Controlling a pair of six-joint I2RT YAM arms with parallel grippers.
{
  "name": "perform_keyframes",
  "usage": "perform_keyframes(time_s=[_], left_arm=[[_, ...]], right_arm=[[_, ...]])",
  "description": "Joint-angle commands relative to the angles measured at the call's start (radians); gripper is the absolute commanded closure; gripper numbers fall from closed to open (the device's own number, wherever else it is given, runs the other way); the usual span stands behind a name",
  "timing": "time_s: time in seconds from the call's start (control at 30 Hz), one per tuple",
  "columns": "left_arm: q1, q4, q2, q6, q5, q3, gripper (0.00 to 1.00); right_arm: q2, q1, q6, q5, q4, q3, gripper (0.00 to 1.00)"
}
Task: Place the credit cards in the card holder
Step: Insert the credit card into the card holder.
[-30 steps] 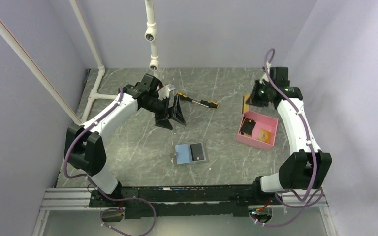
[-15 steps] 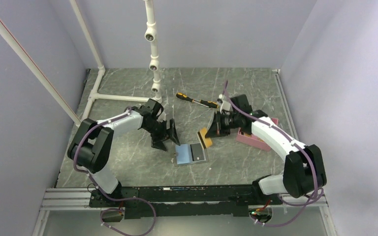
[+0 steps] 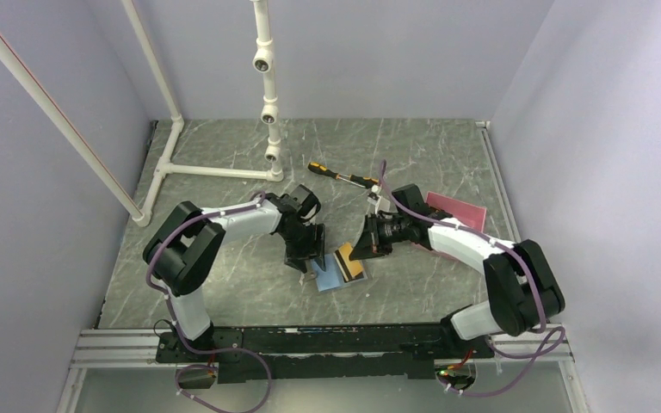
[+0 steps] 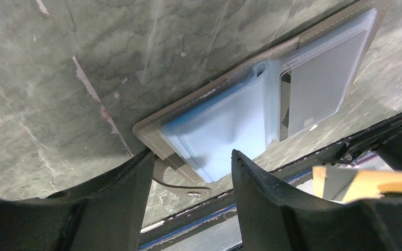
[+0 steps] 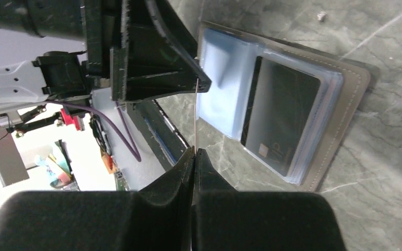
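Observation:
The card holder lies open on the table, grey outside and light blue inside; it also shows in the left wrist view and the right wrist view. A dark card sits in its right pocket. My right gripper is shut on a tan credit card, held on edge just above the holder; in the right wrist view this card shows as a thin line. My left gripper is open, its fingers standing either side of the holder's left corner.
A pink tray sits behind my right arm, partly hidden by it. A screwdriver with a black and orange handle lies behind the holder. White pipes stand at the back left. The table's front rail is close below the holder.
Both arms came in to the holder. The right gripper carried the tan card from beside the pink tray to over the holder. The left gripper dropped to the holder's left edge.

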State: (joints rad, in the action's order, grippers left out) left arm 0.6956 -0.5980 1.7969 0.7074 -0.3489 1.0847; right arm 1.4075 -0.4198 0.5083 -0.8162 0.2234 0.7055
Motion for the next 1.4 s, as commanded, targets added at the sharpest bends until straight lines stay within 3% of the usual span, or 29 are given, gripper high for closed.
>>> perform_keyframes(time_s=[0.0,0.47,0.8,1.1,1.37], left_arm=[[0.024,-0.010,0.010,0.023,0.102,0.009,0.38],[0.027,-0.015,0.062,-0.012,0.142,-0.020,0.55],[0.027,0.003,0.070,-0.024,0.133,-0.031,0.58],[0.027,0.014,0.070,-0.023,0.123,-0.025,0.60],[0.027,0.020,0.068,-0.025,0.120,-0.023,0.60]], right_arm=[[0.034,-0.002,-0.048,0.033,-0.036,0.013,1.00],[0.205,-0.003,-0.086,-0.016,-0.122,0.003,1.00],[0.279,-0.002,-0.068,-0.047,-0.233,-0.021,1.00],[0.289,-0.003,-0.006,-0.070,-0.429,-0.075,1.00],[0.272,-0.005,-0.019,-0.038,-0.458,-0.093,1.00]])
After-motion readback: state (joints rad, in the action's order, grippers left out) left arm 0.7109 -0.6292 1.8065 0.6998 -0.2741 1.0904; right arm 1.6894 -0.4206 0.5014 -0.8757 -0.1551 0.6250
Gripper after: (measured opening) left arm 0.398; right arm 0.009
